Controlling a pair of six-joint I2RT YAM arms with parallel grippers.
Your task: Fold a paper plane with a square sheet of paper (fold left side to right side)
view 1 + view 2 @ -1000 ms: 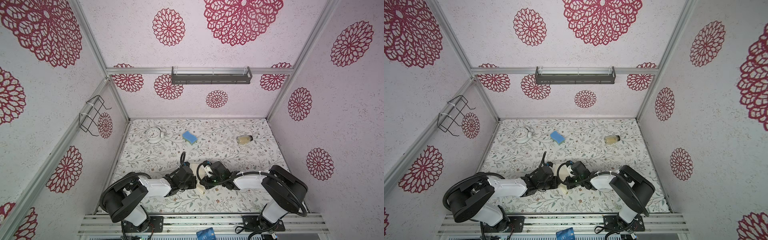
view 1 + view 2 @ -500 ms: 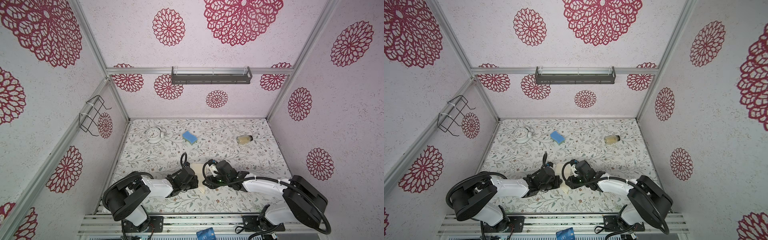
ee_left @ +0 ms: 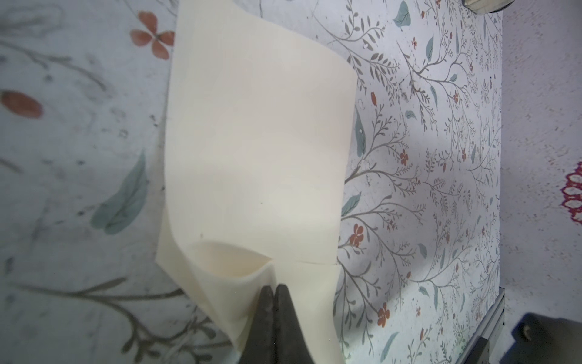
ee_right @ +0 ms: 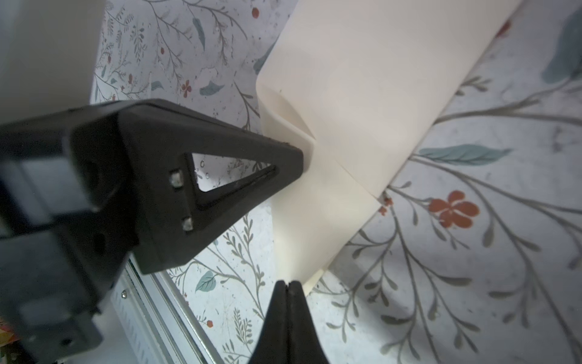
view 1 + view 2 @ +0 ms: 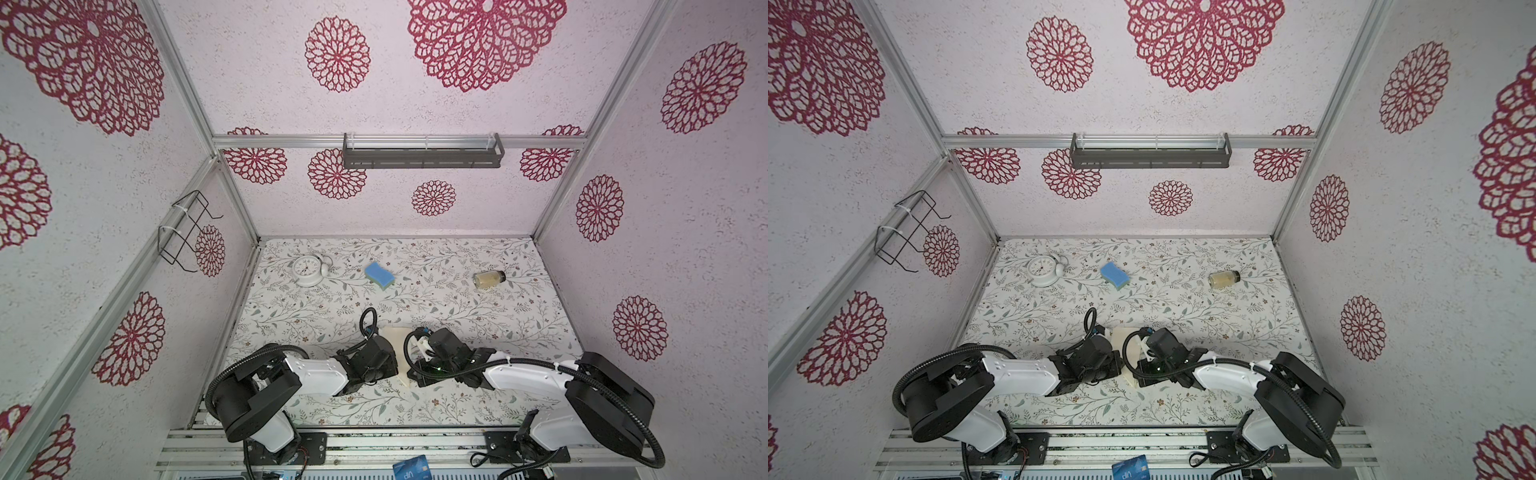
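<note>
The square sheet of paper (image 5: 395,338) (image 5: 1122,336) is cream and lies near the table's front, between both arms. It is bent over on itself, one layer curving loosely above the other (image 3: 258,132) (image 4: 371,94). My left gripper (image 3: 274,286) (image 5: 392,368) is shut on the doubled edge of the sheet. From the opposite side, my right gripper (image 4: 287,282) (image 5: 412,374) is shut, with its tips pinching the sheet's near corner. The left gripper's fingers (image 4: 220,176) show in the right wrist view, their tip against the paper. Nothing here has a paper plane's shape.
At the back of the table are a white alarm clock (image 5: 307,270), a blue sponge (image 5: 379,275) and a small jar (image 5: 489,279) lying on its side. A grey shelf (image 5: 422,151) hangs on the back wall and a wire rack (image 5: 187,232) on the left wall. The metal front rail (image 4: 163,302) runs along the table's front edge.
My right gripper opened briefly and shut again at the sheet's near corner. The right arm's elbow swung out to the right. The left gripper kept its grip.
</note>
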